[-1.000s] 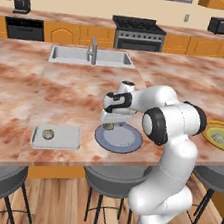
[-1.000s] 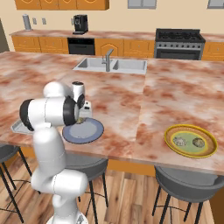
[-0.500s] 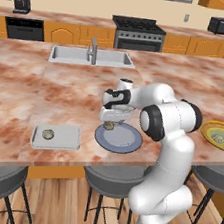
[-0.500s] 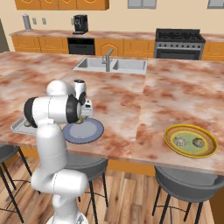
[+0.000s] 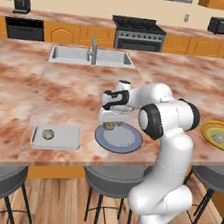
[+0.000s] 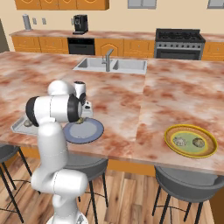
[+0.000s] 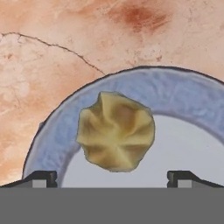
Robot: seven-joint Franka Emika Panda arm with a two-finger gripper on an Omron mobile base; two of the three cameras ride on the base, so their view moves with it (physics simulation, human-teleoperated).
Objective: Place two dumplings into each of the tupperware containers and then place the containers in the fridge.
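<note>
One tan dumpling (image 7: 116,131) lies near the rim of the round blue-grey plate (image 5: 125,142). My gripper (image 5: 111,120) hangs open right over it, and in the hand view its two fingertips (image 7: 42,177) stand wide on either side of the dumpling. A pale grey tupperware container (image 5: 65,138) sits to the plate's left with another dumpling (image 5: 47,134) inside. Two more dumplings (image 6: 179,141) rest on the yellow-rimmed plate (image 6: 190,153) far to the right. The fridge is out of view.
The things sit near the front edge of a marbled island counter (image 5: 46,89). A sink with a faucet (image 5: 92,50) lies behind the plate. Bar stools (image 5: 115,177) stand below the counter edge. Stove and orange cabinets line the back wall.
The open gripper has come down toward the blue-grey plate, ending just above the dumpling. The plates, container and dumplings have not moved.
</note>
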